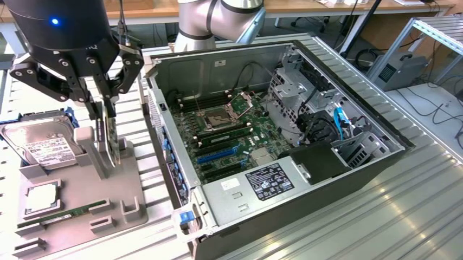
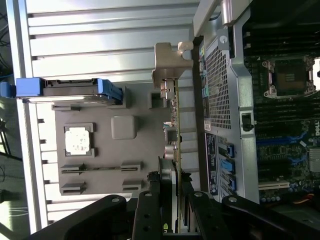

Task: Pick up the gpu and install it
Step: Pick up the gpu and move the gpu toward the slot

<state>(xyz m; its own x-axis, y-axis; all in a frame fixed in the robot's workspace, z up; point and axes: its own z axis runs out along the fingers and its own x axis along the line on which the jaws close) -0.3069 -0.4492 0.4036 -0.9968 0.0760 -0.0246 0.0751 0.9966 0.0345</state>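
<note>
Gripping gpu [image 1: 110,146] with gripper [image 1: 105,116], closed on its top edge. Seated upright in tray [image 1: 72,206] slot right below. Not lifted yet; not installed in case [image 1: 184,73] alongside.

**Thin, flat rectangular gpu card** [image 1: 110,143] [image 2: 176,125] with a black fan shroud on one face and a silver metal end bracket [image 2: 167,60]. It stands upright on one long edge in a slot of the grey holder block [image 1: 79,184], at the exterior view's left, just beside the outer wall of the open computer case [image 1: 162,135]. The wrist view shows it edge-on. Its upper part is clamped between the fingers of the tool [image 1: 107,116].
</note>
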